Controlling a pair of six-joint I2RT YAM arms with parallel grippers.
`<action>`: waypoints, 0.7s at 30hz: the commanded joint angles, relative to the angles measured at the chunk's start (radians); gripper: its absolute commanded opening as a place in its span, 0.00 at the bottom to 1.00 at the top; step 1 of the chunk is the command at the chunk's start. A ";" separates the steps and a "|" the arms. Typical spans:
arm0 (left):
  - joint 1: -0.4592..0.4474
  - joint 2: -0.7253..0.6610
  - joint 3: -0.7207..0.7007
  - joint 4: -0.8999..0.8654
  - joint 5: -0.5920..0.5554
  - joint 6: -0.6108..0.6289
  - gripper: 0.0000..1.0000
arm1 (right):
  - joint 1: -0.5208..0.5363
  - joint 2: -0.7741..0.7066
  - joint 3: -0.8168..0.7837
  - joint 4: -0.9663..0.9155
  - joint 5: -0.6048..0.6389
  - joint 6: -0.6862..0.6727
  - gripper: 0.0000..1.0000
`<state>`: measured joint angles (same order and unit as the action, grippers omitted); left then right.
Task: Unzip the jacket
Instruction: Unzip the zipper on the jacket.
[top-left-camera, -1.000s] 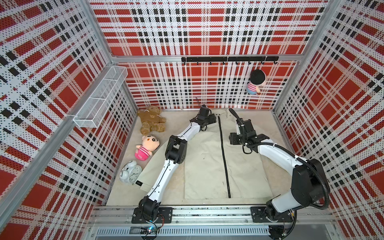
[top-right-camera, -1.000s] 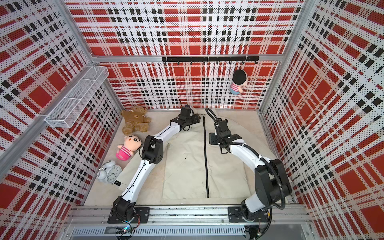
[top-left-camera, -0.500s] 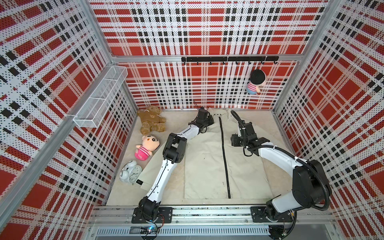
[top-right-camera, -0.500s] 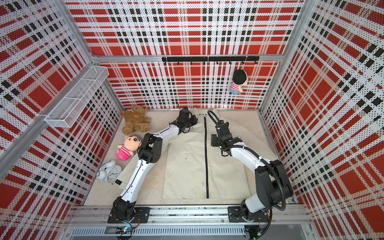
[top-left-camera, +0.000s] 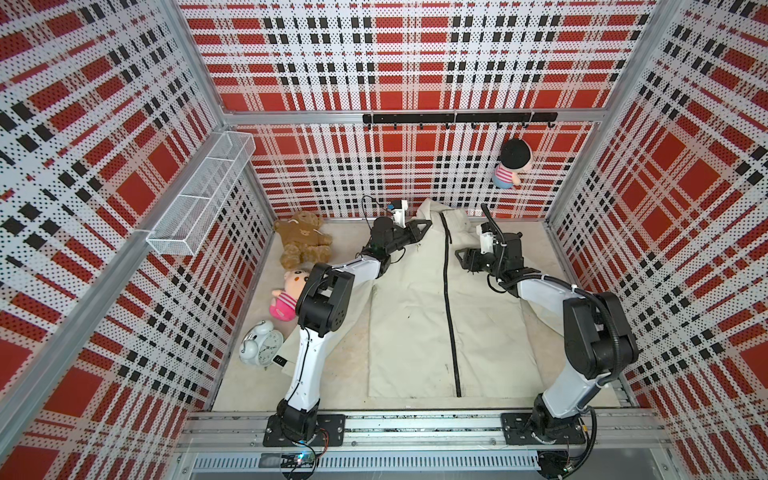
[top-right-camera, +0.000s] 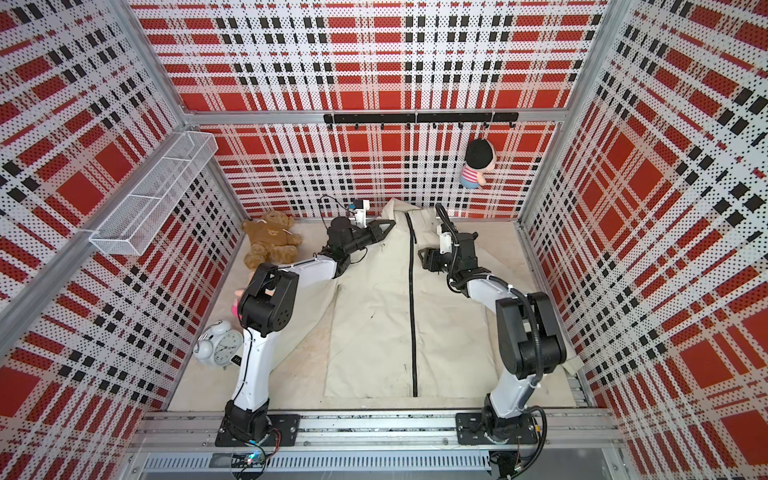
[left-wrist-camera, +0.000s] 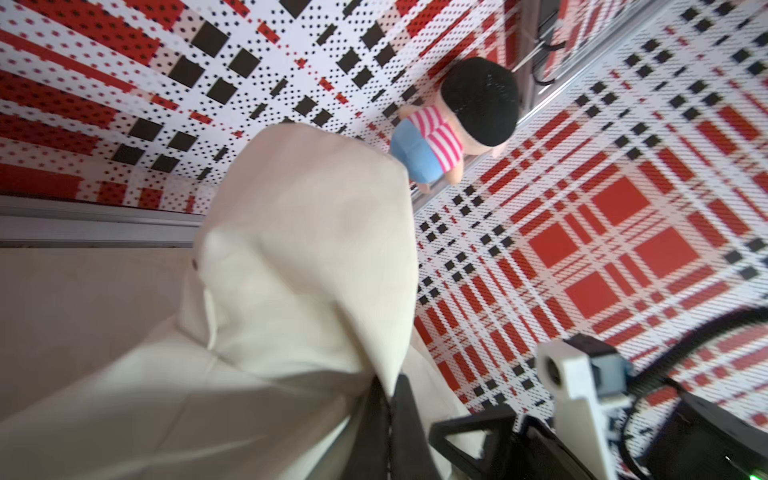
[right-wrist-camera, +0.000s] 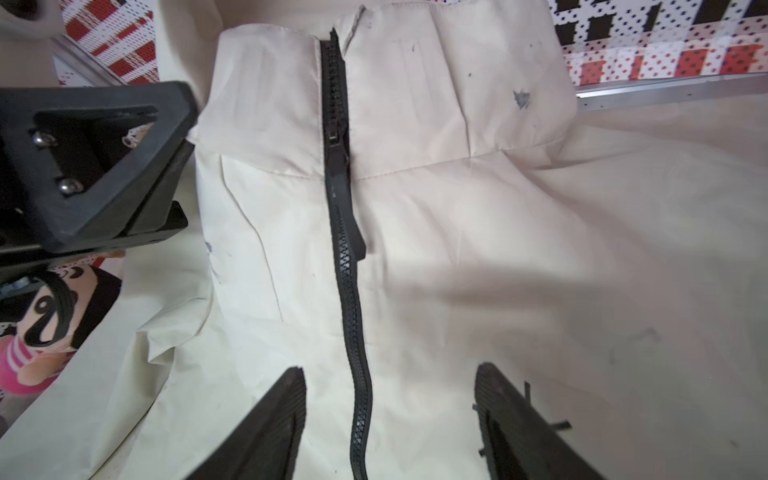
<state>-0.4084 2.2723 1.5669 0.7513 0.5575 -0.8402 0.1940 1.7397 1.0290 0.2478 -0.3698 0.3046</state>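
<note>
The cream jacket (top-left-camera: 407, 324) (top-right-camera: 374, 324) lies flat on the floor, collar toward the back wall, with its black zipper (top-left-camera: 446, 291) (right-wrist-camera: 353, 332) closed up to the collar. My left gripper (top-left-camera: 428, 226) (left-wrist-camera: 390, 386) is shut on the collar's edge (left-wrist-camera: 316, 232), which stands lifted. My right gripper (top-left-camera: 461, 259) (right-wrist-camera: 390, 374) hovers open over the chest, its fingers (right-wrist-camera: 270, 415) on either side of the zipper line. The zipper pull (right-wrist-camera: 338, 166) hangs just below the collar, ahead of the right gripper and untouched.
A brown teddy bear (top-left-camera: 301, 243), a pink doll (top-left-camera: 286, 293) and a white alarm clock (top-left-camera: 262, 345) lie along the left wall. A striped doll (top-left-camera: 511, 164) hangs from the black hook rail (top-left-camera: 457, 118). A wire basket (top-left-camera: 199, 199) sticks out from the left wall.
The left gripper has shut on the collar's edge, and the collar now stands raised. The right gripper's jaws have spread wider and it has shifted toward the back wall.
</note>
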 joint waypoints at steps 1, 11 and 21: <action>0.016 -0.054 -0.054 0.206 0.122 -0.034 0.00 | -0.016 0.021 -0.033 0.253 -0.160 -0.067 0.70; -0.002 -0.114 -0.141 0.186 0.150 0.045 0.00 | 0.005 0.037 -0.026 0.264 -0.232 -0.074 0.60; -0.013 -0.155 -0.182 0.186 0.154 0.072 0.00 | 0.026 0.066 0.075 0.061 -0.087 -0.132 0.46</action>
<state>-0.4156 2.1681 1.3922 0.8829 0.6910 -0.7948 0.2096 1.7920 1.0748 0.3538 -0.4881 0.2138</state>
